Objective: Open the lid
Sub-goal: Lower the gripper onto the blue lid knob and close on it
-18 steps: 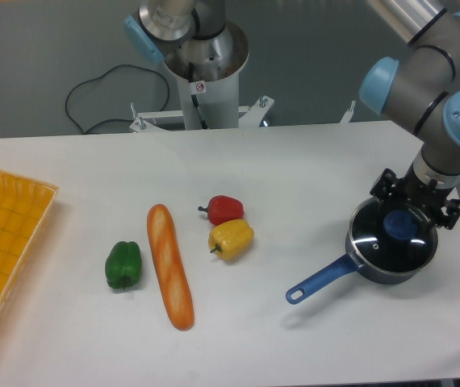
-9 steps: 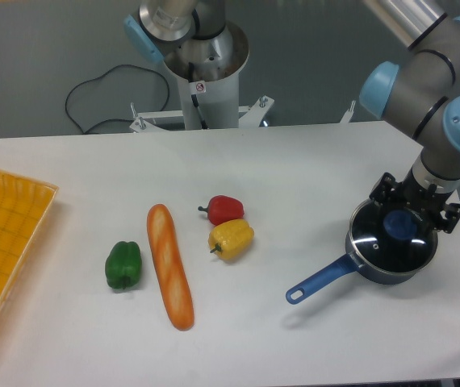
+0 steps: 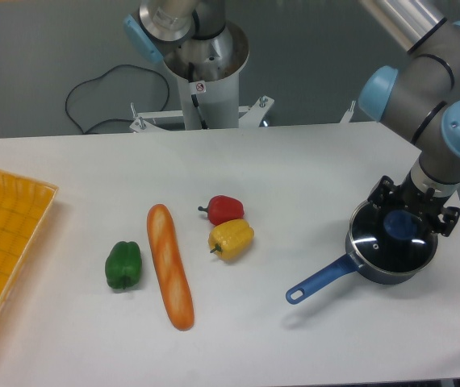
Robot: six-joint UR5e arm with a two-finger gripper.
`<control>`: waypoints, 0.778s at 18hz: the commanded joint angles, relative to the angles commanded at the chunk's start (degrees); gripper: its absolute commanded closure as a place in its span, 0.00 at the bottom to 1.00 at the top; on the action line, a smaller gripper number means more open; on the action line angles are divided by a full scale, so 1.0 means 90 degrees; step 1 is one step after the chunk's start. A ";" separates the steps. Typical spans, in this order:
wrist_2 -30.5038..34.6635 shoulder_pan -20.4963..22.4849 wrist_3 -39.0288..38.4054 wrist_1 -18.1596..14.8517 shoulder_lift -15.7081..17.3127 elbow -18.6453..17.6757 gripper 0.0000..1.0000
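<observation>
The lid (image 3: 391,246) is a clear glass disc with a thin metal rim and a round blue knob (image 3: 403,226). It lies flat on the dark saucepan (image 3: 379,272), whose blue handle (image 3: 319,280) points to the lower left. My gripper (image 3: 411,216) hangs straight over the knob at the table's right side. Its black fingers (image 3: 382,193) stand apart on either side of the knob, which shows between them. I see no contact with the knob.
A red pepper (image 3: 225,209) and a yellow pepper (image 3: 231,239) lie mid-table. A baguette (image 3: 170,265) and a green pepper (image 3: 123,264) lie to their left. A yellow basket (image 3: 4,242) is at the left edge. The table's right edge runs close to the saucepan.
My gripper has sunk slightly toward the lid's knob. The lid, saucepan and vegetables have not moved.
</observation>
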 joint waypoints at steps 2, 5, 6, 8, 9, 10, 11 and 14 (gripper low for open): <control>0.0000 0.0000 0.0000 0.0000 -0.0010 0.0000 0.11; 0.0000 -0.0010 0.0010 0.0000 -0.0010 -0.0010 0.19; 0.0000 -0.0010 0.0010 0.0000 -0.0010 0.0000 0.23; 0.0010 -0.0010 0.0010 0.0000 -0.0010 0.0000 0.34; 0.0010 -0.0010 0.0010 0.0000 -0.0010 -0.0010 0.38; 0.0010 -0.0010 0.0019 0.0000 -0.0010 -0.0010 0.42; 0.0010 -0.0010 0.0020 0.0000 -0.0010 -0.0010 0.46; 0.0010 -0.0010 0.0010 0.0000 -0.0010 -0.0010 0.58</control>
